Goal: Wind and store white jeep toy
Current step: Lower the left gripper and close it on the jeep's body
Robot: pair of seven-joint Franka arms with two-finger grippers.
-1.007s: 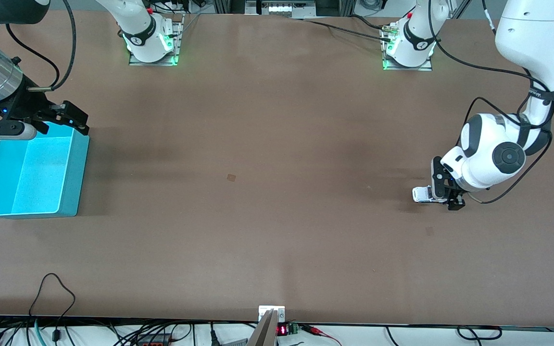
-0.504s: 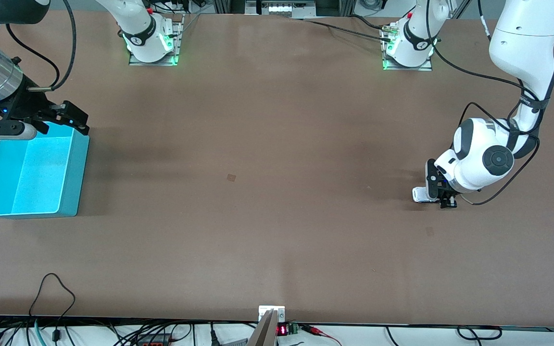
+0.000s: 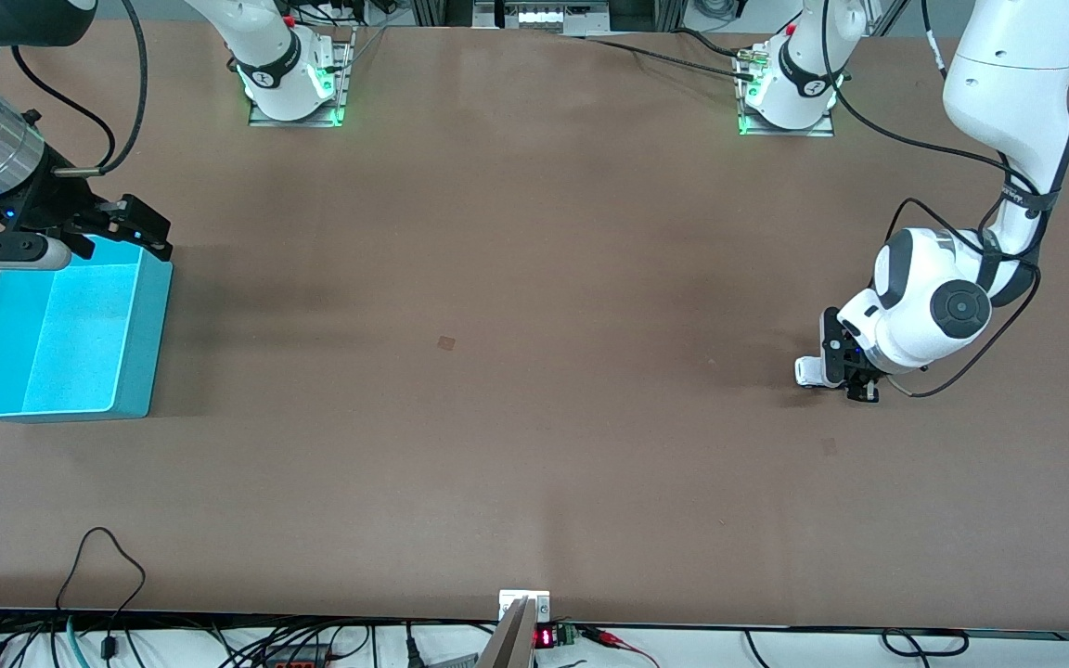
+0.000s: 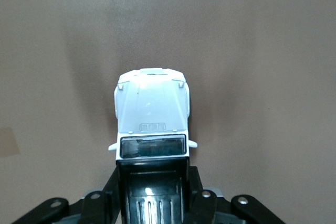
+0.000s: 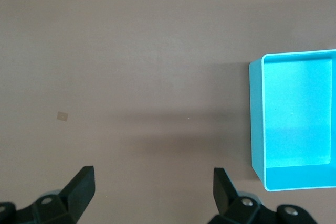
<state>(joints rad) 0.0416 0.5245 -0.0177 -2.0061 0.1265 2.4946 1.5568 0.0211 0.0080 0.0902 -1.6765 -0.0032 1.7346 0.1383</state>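
Observation:
The white jeep toy (image 3: 806, 370) is near the left arm's end of the table. My left gripper (image 3: 843, 369) is shut on its rear half and holds it low at the brown tabletop. In the left wrist view the jeep (image 4: 152, 111) shows its white hood and dark windscreen, and the black fingers (image 4: 195, 192) press both sides of its black roof. My left gripper (image 4: 152, 190) hides the jeep's rear. My right gripper (image 3: 140, 229) is open and empty over the turquoise bin's (image 3: 137, 343) corner, and it waits there. In the right wrist view my right gripper (image 5: 154, 190) is over bare table beside the bin (image 5: 255, 114).
The turquoise bin stands empty at the right arm's end of the table. The two arm bases (image 3: 293, 79) (image 3: 790, 88) stand at the table's edge farthest from the front camera. Cables (image 3: 98, 566) lie at the nearest edge. A small pale patch (image 3: 445, 342) marks mid-table.
My left arm has swung in and its gripper has shifted slightly toward the right arm's end, closing on the jeep. The right arm has not moved.

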